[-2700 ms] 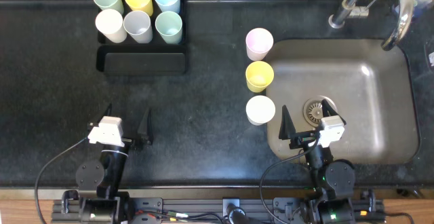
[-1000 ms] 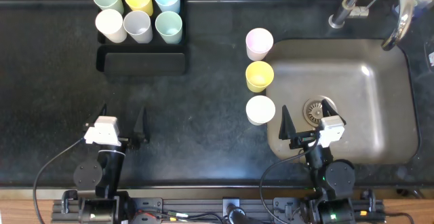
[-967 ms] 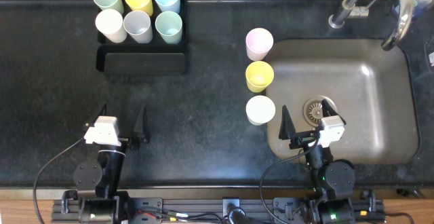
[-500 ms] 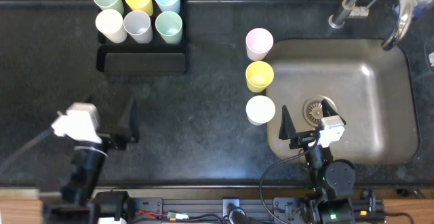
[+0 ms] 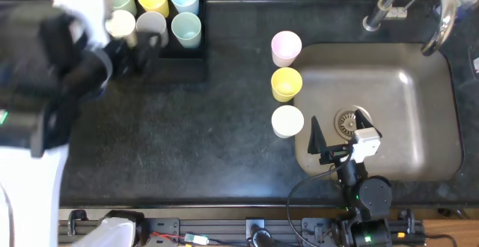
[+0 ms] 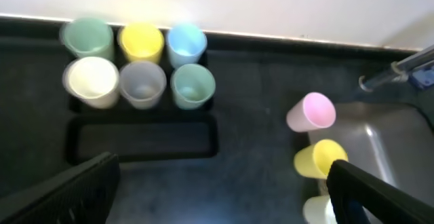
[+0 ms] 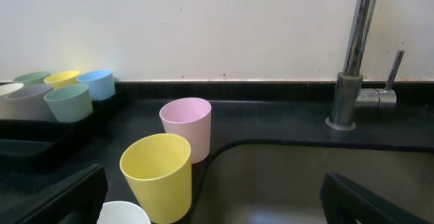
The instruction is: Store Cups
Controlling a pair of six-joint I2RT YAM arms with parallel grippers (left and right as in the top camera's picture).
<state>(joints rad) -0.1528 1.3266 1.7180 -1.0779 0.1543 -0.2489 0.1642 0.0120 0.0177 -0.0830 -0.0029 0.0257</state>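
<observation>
**Top view.** Even, diffuse light from above, with no hard shadows. The counter [image 5: 209, 150] is dark and matte. The sink [image 5: 408, 97] has a soft pale sheen across its floor. The left arm [image 5: 60, 60] is smeared to a heavy blur at upper left; everything else is crisp.

**Left wrist view.** The whole frame is soft. The cups [image 6: 141, 85] have fuzzy rims, and the wall [image 6: 271, 3] is nearly blown-out white.

**Right wrist view.** Clear. The wall is evenly lit, with a faint brighter patch above the far cups. The tap [image 7: 358, 47] has streaked reflections. The view's own fingers [image 7: 51, 197] are dark, unfocused silhouettes.
</observation>
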